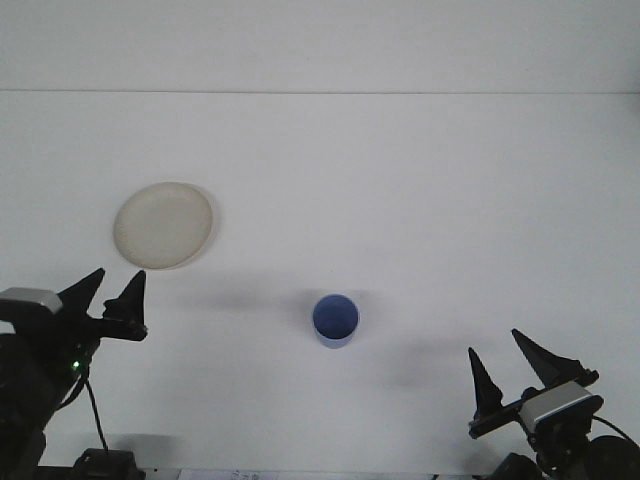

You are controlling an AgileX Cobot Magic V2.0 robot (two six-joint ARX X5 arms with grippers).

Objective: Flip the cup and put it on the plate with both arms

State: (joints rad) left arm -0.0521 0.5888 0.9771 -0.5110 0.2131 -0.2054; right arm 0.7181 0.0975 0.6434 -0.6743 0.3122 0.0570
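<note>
The left gripper [112,289] sits at the lower left edge with its two dark fingers [133,293] spread and pointing up and to the right (a green light glows on the arm below), while the right gripper [511,363] rests low at the lower right, fingers parted, tips upward.

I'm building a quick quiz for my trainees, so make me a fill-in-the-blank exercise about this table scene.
1. The small blue plastic cup stands with its opening facing ____.
2. The round cream plate holds ____.
3. The plate lies nearer the ____ end effector than the right end effector.
4. Both end effectors have their fingers ____.

Missing words: up; nothing; left; open
</note>
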